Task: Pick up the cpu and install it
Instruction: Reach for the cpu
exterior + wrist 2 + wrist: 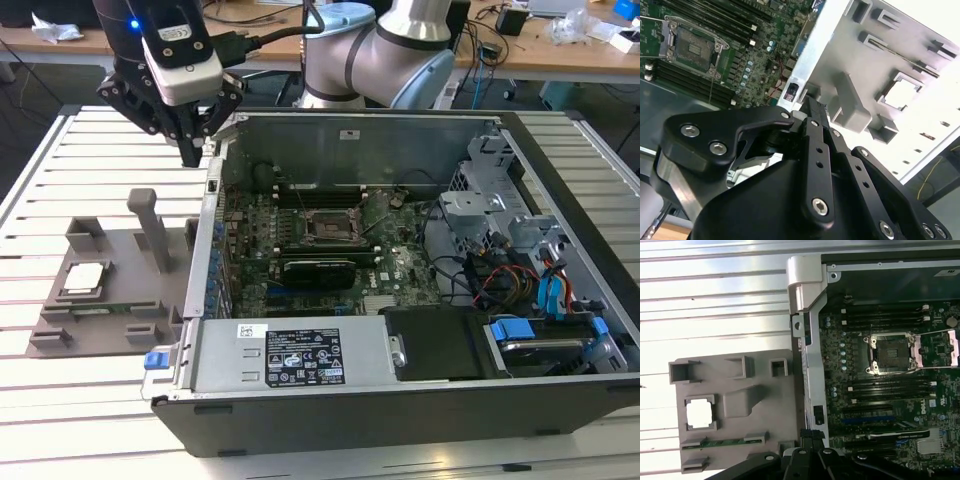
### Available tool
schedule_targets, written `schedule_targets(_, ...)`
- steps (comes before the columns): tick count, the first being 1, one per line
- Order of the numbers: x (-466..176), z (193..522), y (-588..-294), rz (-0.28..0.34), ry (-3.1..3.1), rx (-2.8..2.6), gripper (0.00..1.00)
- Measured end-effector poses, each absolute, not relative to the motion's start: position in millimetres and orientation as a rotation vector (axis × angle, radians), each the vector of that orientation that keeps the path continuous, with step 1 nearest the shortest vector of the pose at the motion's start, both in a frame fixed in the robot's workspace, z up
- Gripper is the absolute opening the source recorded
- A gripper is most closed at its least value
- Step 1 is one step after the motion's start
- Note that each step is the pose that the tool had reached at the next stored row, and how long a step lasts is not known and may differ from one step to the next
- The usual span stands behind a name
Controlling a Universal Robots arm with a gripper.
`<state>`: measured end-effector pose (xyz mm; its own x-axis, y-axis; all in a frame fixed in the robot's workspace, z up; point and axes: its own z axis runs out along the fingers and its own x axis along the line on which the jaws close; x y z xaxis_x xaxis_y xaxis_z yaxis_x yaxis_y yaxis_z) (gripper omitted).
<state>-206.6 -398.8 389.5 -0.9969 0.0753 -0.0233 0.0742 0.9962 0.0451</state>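
We see the black end effector (191, 150) closed and empty above the slatted metal desk (60, 160), the small silvery square cpu (83, 278) lying in its grey plastic tray (125, 262)

On my screen the cpu (83, 277) has a pale, satiny metal top that glares white under the light. The tray (130, 265) around it is matt grey plastic and looks faintly rough. The desk (40, 170) is ribbed bare aluminium with a dull sheen. My hand (192, 156) is matt black with smooth links and shiny steel screw heads. The computer case (400, 135) is unpainted grey sheet metal inside and black outside, with blue plastic clips (512, 330). The motherboard (300, 215) is smooth green.
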Motion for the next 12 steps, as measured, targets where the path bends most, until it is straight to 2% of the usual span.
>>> schedule_targets(12,-235,388,-399,0.069,3.114,0.117,0.11)
